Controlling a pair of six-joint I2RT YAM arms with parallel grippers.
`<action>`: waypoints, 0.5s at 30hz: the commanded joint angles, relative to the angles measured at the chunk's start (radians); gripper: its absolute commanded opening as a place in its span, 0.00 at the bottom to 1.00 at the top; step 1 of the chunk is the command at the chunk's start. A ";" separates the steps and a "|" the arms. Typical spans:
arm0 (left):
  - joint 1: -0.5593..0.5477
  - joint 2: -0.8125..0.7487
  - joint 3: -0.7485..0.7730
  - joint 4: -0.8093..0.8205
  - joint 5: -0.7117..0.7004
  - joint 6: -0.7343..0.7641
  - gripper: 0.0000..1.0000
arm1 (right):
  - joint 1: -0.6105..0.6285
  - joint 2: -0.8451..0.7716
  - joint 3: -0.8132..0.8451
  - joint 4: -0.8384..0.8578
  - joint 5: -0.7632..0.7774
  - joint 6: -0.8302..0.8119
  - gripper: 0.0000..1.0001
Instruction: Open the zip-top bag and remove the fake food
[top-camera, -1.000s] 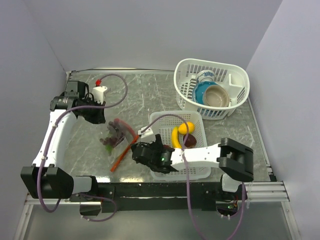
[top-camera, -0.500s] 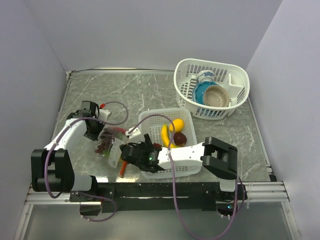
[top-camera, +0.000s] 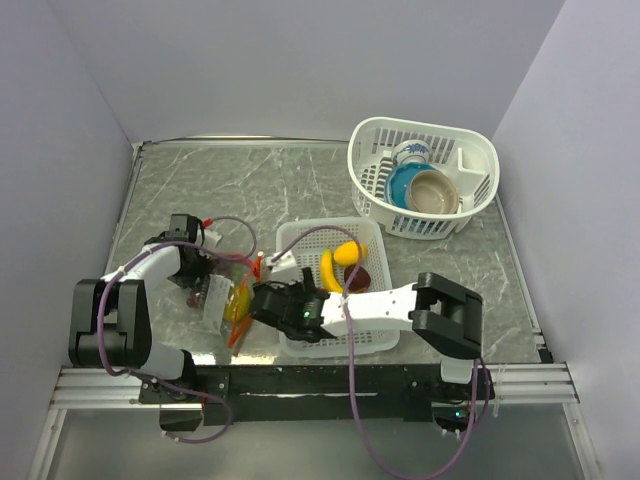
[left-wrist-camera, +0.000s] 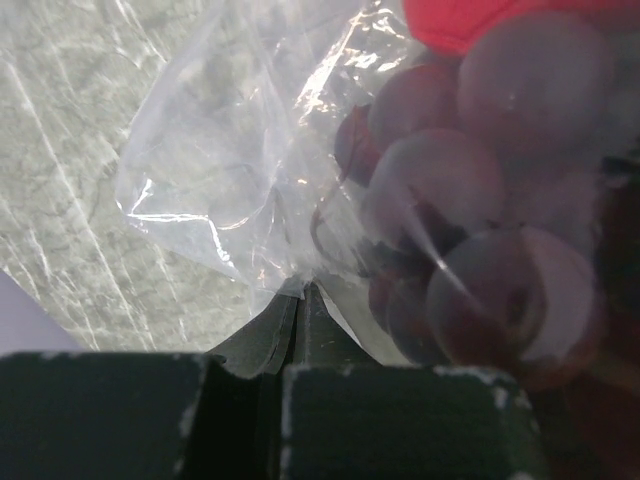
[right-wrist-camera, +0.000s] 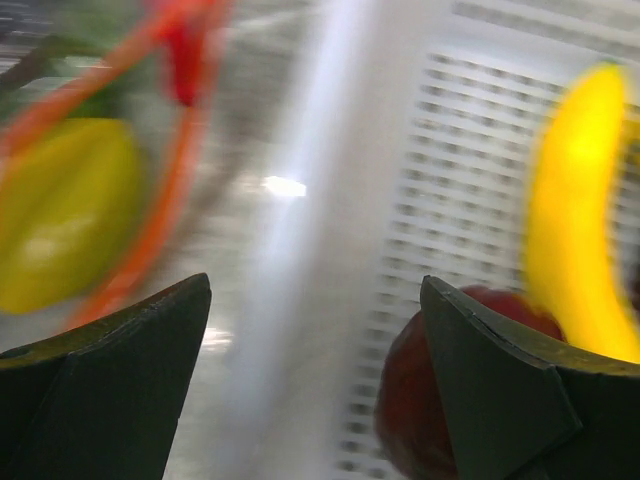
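The clear zip-top bag (top-camera: 222, 297) lies on the table left of centre, its orange-red zipper strip (top-camera: 240, 328) at its near right side. My left gripper (top-camera: 197, 272) is shut on a fold of the bag's plastic (left-wrist-camera: 298, 288). Purple grapes (left-wrist-camera: 480, 220) press against the film inside. A yellow fruit (top-camera: 238, 301) also shows in the bag (right-wrist-camera: 60, 210). My right gripper (top-camera: 266, 300) is open right beside the bag's mouth, its jaws (right-wrist-camera: 315, 283) holding nothing. A banana (top-camera: 328, 270), a yellow-orange fruit (top-camera: 350, 252) and a dark red apple (top-camera: 359, 278) lie in a small white basket (top-camera: 300, 235).
A larger white basket (top-camera: 470, 200) at the back right holds a blue bowl (top-camera: 402, 184) and a tan bowl (top-camera: 434, 192). The small basket's left wall (right-wrist-camera: 330, 150) runs straight between my right fingers. Walls close off the left, back and right.
The left arm has drawn the bag toward the near left. The right gripper and the small basket have shifted left, up to the bag's mouth. The yellow fruit in the bag now shows.
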 joint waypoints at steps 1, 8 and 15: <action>0.000 0.004 -0.011 0.052 -0.023 0.026 0.01 | -0.074 -0.071 -0.119 -0.135 0.059 0.095 0.92; 0.002 0.019 -0.026 0.075 -0.026 0.028 0.01 | -0.043 -0.108 0.038 -0.210 0.251 0.000 0.91; 0.008 0.024 -0.035 0.086 -0.023 0.032 0.01 | 0.063 -0.040 0.223 -0.123 0.173 -0.159 0.93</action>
